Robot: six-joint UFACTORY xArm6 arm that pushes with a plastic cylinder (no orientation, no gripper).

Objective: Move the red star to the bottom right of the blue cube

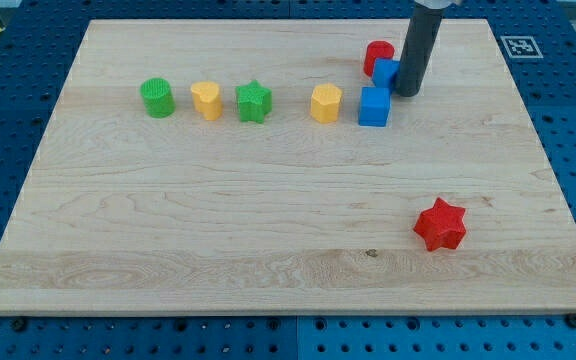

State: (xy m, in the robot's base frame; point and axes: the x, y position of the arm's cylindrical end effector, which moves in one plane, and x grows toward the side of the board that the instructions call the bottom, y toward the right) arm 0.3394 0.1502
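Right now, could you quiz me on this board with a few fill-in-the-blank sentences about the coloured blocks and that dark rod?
1. The red star lies alone near the view's ____ right.
2. My tip rests just to the view's right of a small ____ block.
3. The green star sits between two ____ blocks.
4. The leftmost block in the row is the ____ cylinder.

Missing words: bottom; blue; yellow; green

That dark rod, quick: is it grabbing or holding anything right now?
My tip: no gripper, holds nothing; it sits against the small blue block, far from the red star.
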